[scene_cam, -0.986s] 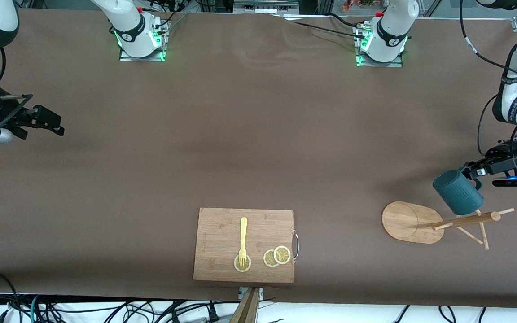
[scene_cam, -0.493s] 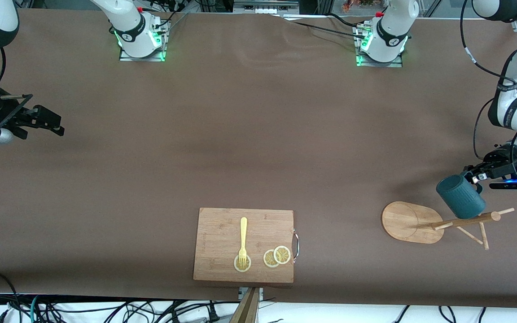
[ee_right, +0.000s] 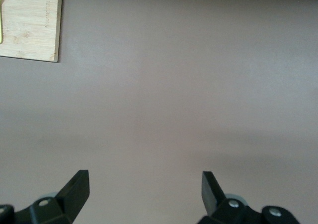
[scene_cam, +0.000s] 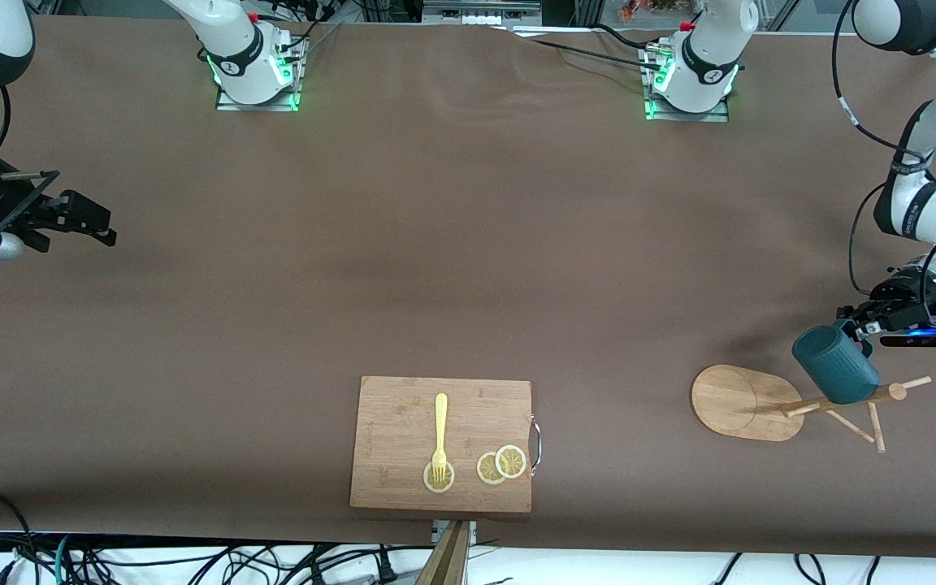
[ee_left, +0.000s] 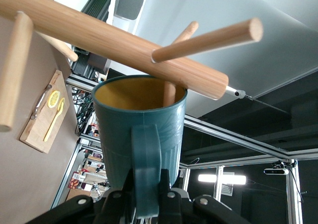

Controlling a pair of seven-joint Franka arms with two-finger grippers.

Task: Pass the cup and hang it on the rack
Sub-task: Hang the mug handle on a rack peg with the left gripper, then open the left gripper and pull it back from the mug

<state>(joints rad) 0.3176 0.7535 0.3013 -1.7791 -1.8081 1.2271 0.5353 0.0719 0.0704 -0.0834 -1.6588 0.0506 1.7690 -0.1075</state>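
Item one, at the right arm's end of the brown counter (scene_cam: 452, 244): your right end effector (scene_cam: 102, 230) waits with its fingers spread wide, gripping nothing. Item two, mid-counter nearest the front camera: a rectangular bamboo cutting board (scene_cam: 403, 414) carrying a yellow plastic fork (scene_cam: 439, 435) and lemon slices (scene_cam: 500, 464). Item three, at the left arm's end: your left end effector (scene_cam: 858, 317) is clamped on the loop handle of the small dark teal ribbed mug (scene_cam: 835, 365), held over the light wooden mug tree (scene_cam: 740, 402), where a peg (ee_left: 169, 93) enters its mustard-yellow mouth.
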